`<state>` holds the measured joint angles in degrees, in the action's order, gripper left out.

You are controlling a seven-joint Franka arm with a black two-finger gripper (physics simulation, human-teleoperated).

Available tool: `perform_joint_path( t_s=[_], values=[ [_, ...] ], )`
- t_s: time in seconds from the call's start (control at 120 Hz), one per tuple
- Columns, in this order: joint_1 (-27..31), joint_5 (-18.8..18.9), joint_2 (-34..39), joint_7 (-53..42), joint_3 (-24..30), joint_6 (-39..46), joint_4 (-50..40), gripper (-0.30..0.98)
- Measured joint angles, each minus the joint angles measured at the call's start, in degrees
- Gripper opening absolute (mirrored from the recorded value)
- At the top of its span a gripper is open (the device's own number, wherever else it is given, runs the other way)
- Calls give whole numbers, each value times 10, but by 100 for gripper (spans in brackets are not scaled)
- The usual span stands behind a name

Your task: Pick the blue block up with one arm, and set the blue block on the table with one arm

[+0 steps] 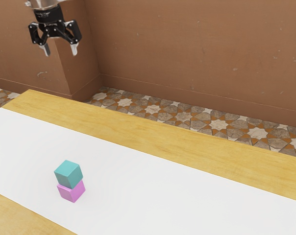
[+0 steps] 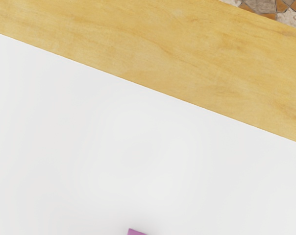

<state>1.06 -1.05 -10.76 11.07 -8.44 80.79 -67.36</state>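
Gripper (image 1: 60,52): hanging high at the exterior view's upper left, well apart from the counter (image 1: 162,136). Count of one, open, with two fingers (image 1: 74,49) spread and tips pointing down.
Blue block (image 1: 68,174): sitting on top of the pink block (image 1: 71,191), touching. Just one, teal in shade. Upright, flat face up, one vertical edge toward the camera; near-equal sides, so no long axis to tell.
Pink block: standing on the white sheet (image 1: 162,196), beneath the blue one. Also one, making two blocks in a single stack. Closer to the sheet's near edge than to its far edge.
White sheet: one, running lengthwise between two bands of yellow wood. Spreads wide from the stack toward the exterior view's right, giving the broadest open room.
Counter: one, with a straight far edge slanting down toward the exterior view's right.
Tiled floor (image 1: 218,123): lying beyond that edge, below the brown wall (image 1: 197,44).
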Motion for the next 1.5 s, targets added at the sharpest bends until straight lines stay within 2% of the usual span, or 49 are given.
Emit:
perform_joint_path(
  t_s=[0.267,0.317,0.383,0.5,0.683,0.767,0.858,0.942,0.983,1.033,1.092,1.258,1.375,1.5],
  values=[
    [0,-2,15,0,1,12,16,69],
    [10,5,64,0,41,8,54,69],
    [6,10,93,-4,91,1,71,69],
    [-65,-1,101,-18,115,-15,76,69],
    [-205,-2,94,-36,101,-23,63,69],
    [-211,22,98,-40,113,0,-11,68],
    [-202,37,105,-39,115,23,-146,69],
    [-203,43,73,-30,100,53,-200,68],
    [-164,45,50,-25,96,77,-211,68],
    [-77,46,22,-20,90,111,-227,68],
    [-11,41,17,-15,82,163,-290,68],
    [-1,26,87,-8,72,304,-477,69],
    [-6,46,159,-47,71,355,-566,69],
    [-3,53,205,-92,62,398,-643,69]
  ],
)
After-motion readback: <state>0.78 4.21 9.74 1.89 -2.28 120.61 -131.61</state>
